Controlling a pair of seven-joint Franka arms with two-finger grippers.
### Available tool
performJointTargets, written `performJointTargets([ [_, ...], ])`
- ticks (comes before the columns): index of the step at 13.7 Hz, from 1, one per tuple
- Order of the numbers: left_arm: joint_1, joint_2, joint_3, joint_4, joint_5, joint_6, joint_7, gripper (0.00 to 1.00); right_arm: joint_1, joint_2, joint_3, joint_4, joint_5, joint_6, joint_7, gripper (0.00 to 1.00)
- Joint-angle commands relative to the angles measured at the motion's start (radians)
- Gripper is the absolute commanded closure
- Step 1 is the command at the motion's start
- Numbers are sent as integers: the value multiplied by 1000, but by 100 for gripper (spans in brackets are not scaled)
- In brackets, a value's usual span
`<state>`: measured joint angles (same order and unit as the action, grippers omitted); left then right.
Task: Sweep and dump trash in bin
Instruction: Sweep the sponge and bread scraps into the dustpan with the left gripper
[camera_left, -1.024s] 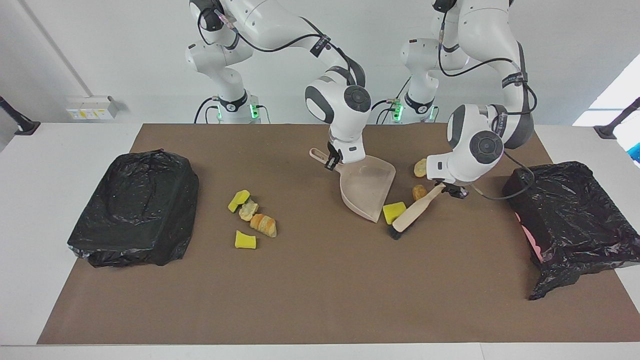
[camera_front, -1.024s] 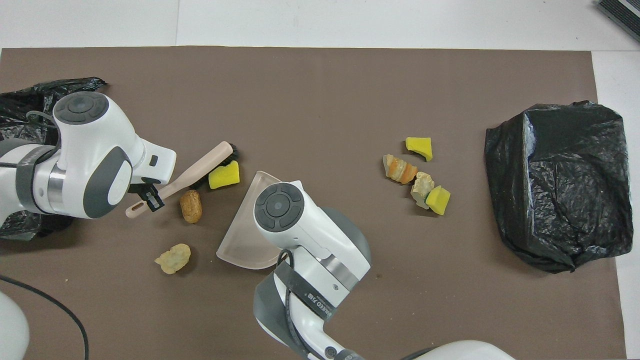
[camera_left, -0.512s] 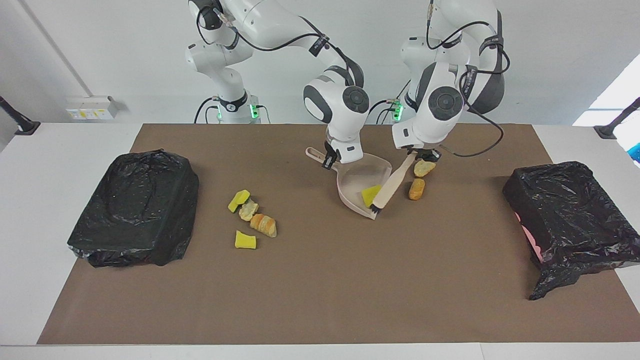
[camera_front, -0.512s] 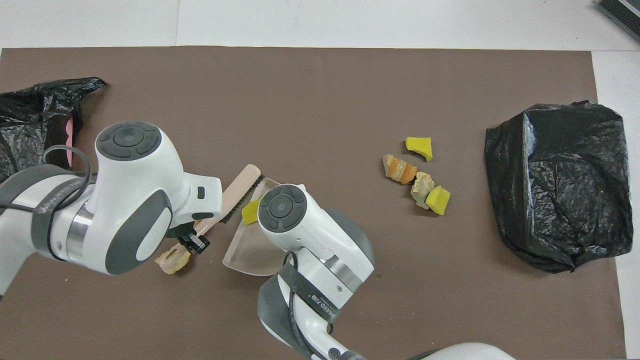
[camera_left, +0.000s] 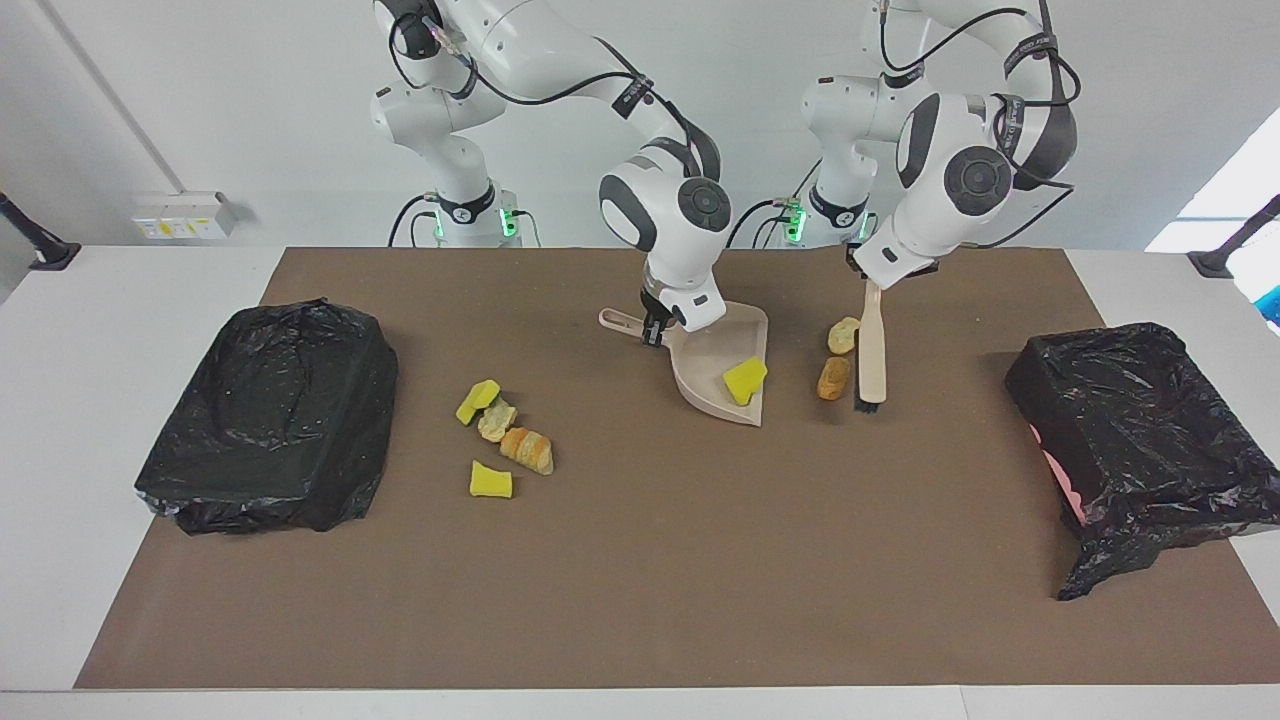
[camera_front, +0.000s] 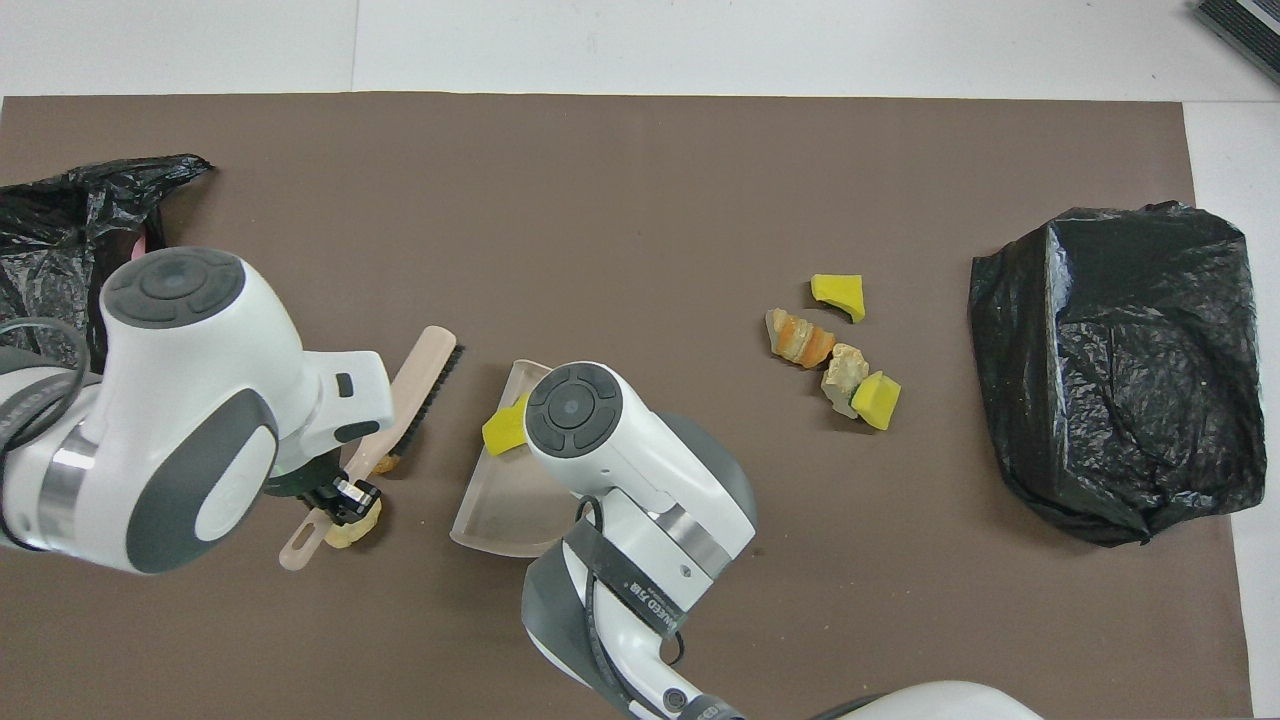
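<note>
Facing view: left gripper clamped on brush handle, bristles down beside two tan lumps. Right gripper clamped on dustpan handle, one yellow sponge chunk in the pan. Four more scraps well apart, toward the right arm's end. Likely light, soft, apt to roll: best nudged low, not pinched.

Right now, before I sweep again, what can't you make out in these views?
- Overhead view: the left arm covers the brown lump and most of the pale lump.
- Overhead view: the right arm hides the dustpan handle and right claw.
- Both views: the bin by the left arm is cut off by the edge; contents unseen.
</note>
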<state>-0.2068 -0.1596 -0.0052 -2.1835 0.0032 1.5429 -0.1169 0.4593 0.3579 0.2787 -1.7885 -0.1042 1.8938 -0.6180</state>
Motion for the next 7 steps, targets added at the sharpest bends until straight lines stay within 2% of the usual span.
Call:
performJointTargets([
  [1, 15, -161, -9, -206, 18, 113, -143, 100, -16, -51, 11, -104, -9, 64, -34, 100],
  [2, 24, -201, -9, -258, 18, 137, -209, 100, -14, -60, 11, -124, -8, 73, -22, 100],
  [4, 63, -235, -10, -307, 18, 146, -271, 100, -11, -62, 13, -124, -8, 74, -22, 100],
  [7, 66, -207, -10, -364, 18, 248, -279, 100, -8, -60, 11, -114, -5, 55, -8, 100],
])
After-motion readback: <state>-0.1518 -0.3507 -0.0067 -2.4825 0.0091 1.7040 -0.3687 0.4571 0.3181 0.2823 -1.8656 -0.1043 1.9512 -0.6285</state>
